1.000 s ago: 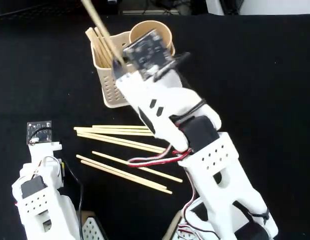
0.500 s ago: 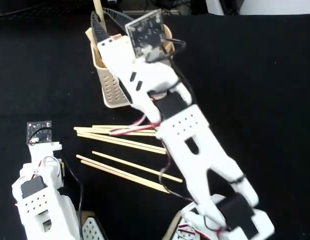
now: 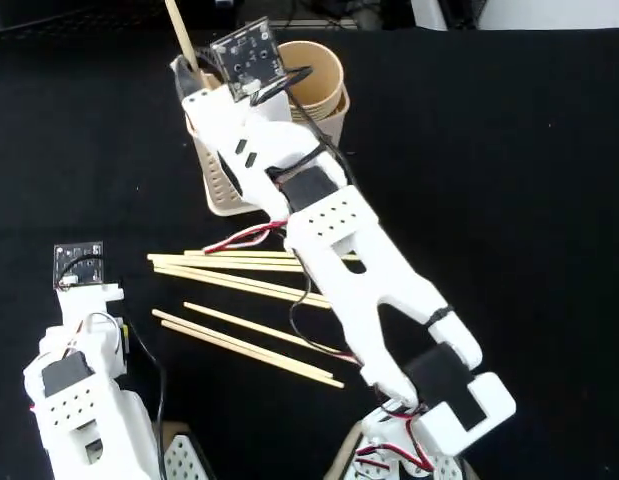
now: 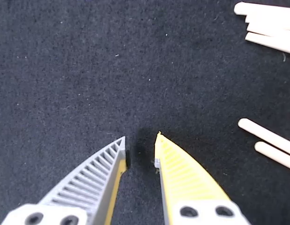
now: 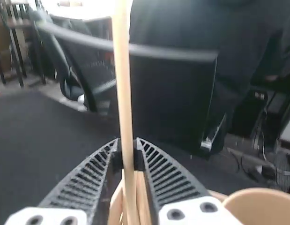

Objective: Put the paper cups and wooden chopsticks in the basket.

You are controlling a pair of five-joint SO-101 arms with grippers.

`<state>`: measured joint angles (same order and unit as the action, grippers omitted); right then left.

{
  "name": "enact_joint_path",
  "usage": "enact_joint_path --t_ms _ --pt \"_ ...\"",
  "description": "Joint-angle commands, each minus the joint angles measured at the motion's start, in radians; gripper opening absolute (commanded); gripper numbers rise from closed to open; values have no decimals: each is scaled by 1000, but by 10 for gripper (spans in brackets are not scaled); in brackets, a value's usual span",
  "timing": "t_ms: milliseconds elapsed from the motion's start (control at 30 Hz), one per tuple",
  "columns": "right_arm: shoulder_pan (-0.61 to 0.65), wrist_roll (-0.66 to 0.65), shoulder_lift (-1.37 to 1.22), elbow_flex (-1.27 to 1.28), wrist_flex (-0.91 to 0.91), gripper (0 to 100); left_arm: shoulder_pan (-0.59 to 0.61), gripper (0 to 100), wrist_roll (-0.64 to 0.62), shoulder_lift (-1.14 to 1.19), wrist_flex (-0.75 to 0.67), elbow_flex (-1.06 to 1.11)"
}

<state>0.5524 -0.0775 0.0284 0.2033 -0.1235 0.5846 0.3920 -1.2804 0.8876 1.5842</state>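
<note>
A: In the high view the white right arm covers most of the beige slotted plastic basket; the upright pale wooden chopstick runs off the top edge.

B: Agreed; the loose wooden chopsticks vanish under that arm; the brown paper cup is partly hidden behind it.

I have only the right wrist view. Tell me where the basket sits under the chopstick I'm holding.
Observer: In the high view the right hand holds the chopstick upright over the basket, at the end away from the paper cups already inside.
Operator: Report what lies on the table.
Observer: Several loose chopsticks lie in two groups on the black cloth, in front of the basket.
Operator: Give me the left hand.
Observer: The left hand is open over bare cloth, with ends of loose chopsticks beside it.
</note>
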Motion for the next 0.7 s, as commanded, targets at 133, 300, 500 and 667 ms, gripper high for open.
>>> enact_joint_path --t_ms 133,300,500,667 --pt "5 2 16 -13 -172 113 -7 116 3 -20 -17 -5" --pt "6 2 84 -19 -178 113 -7 116 3 -20 -17 -5" --pt "8 2 337 -19 -397 113 -7 116 3 -20 -17 -5" --pt "-21 2 581 -16 -850 113 -8 119 17 -20 -11 -12"
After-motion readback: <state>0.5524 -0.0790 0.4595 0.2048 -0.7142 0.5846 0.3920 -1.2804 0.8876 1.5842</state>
